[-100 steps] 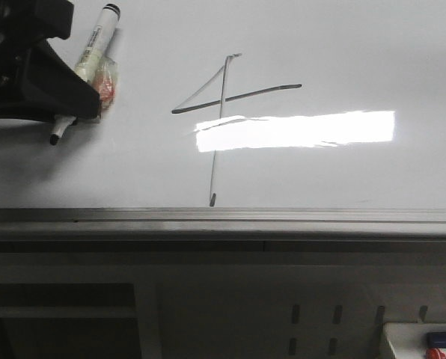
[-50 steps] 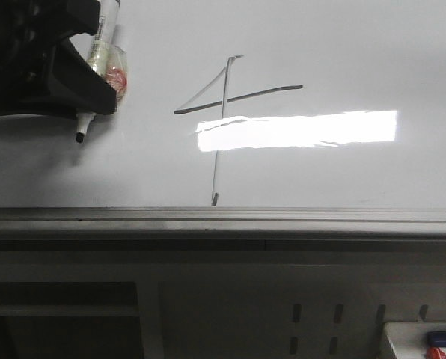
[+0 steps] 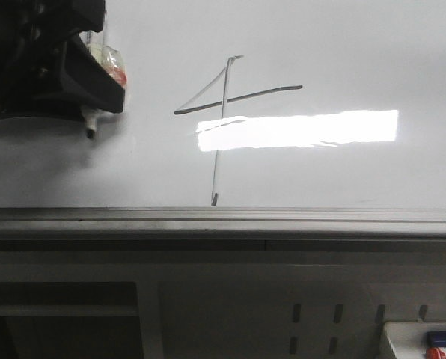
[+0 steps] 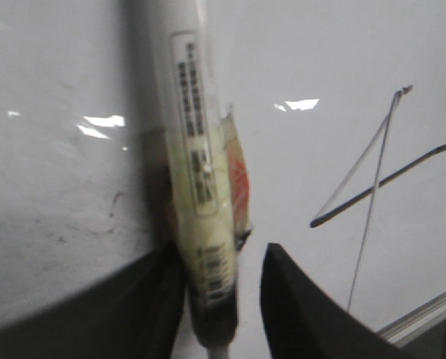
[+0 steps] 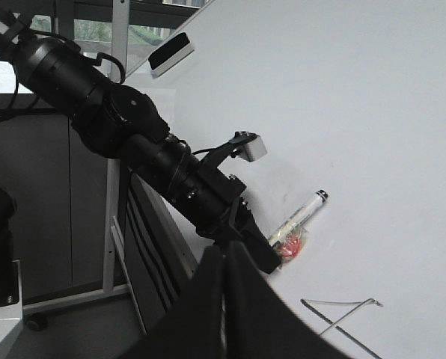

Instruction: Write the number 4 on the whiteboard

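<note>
White and shiny, the whiteboard (image 3: 343, 52) fills most of the front view, with a grey metal rail (image 3: 283, 217) along its near edge. The number 4 (image 3: 224, 112) is drawn on it in thin dark lines, near the middle. A bright patch of light (image 3: 298, 129) lies across the long line of the 4. The left claw (image 3: 88, 90) is up in the left corner, off to the side of the 4. Its fingers are open around a marker pen (image 4: 200, 194). The pen tip (image 3: 90, 134) points down toward the rail. The right claw (image 5: 224, 299) shows two dark fingers pressed together with nothing between them.
</note>
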`<state>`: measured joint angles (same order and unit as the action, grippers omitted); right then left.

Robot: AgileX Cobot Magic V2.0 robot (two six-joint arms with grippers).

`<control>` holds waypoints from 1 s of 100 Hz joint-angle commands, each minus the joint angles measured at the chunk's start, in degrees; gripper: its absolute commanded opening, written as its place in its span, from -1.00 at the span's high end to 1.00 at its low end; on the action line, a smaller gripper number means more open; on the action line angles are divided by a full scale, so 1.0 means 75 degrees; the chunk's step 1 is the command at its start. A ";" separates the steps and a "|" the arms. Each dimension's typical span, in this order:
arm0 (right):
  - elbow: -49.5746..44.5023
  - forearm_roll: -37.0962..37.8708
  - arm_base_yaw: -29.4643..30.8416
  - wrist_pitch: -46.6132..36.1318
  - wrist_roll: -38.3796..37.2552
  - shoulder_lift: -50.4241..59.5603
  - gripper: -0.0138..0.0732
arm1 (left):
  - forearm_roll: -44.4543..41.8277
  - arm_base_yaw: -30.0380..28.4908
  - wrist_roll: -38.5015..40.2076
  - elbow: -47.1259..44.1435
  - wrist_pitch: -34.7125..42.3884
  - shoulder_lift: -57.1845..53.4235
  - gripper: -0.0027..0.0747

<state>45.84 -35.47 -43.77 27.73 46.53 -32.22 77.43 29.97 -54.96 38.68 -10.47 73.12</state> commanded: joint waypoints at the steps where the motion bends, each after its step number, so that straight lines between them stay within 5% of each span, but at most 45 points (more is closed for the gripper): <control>1: 0.0193 -0.0194 0.0036 -0.0549 -0.0008 -0.0002 0.83 | -0.0012 -0.0085 0.0037 0.0104 0.1153 0.0166 -0.21; 24: 0.0193 -0.0194 0.0036 -0.0549 -0.0008 -0.0002 0.83 | -0.0012 -0.0085 0.0037 0.0116 0.1264 0.0138 -0.36; 47: 0.0011 0.0544 0.0036 -0.0669 -0.0008 0.0177 0.83 | -0.0180 -0.0085 0.0037 0.0099 0.0223 -0.1241 -0.36; 65: -0.1447 0.0630 0.0150 -0.2558 -0.0008 0.0803 0.83 | -0.1002 -0.0118 0.0037 -0.0444 0.0350 -0.3182 -0.33; 79: -0.2947 0.0630 0.0150 -0.4279 -0.0008 0.1492 0.83 | -0.1341 -0.0133 0.0037 -0.1348 0.0745 -0.4899 -0.01; 100: -0.4634 0.0361 0.0150 -0.5430 -0.0008 0.2468 0.83 | -0.1699 -0.0133 0.0037 -0.2898 0.0833 -0.7371 0.82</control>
<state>12.77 -31.69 -43.03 -5.78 46.53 -15.31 65.13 29.07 -54.75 19.19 -6.33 23.65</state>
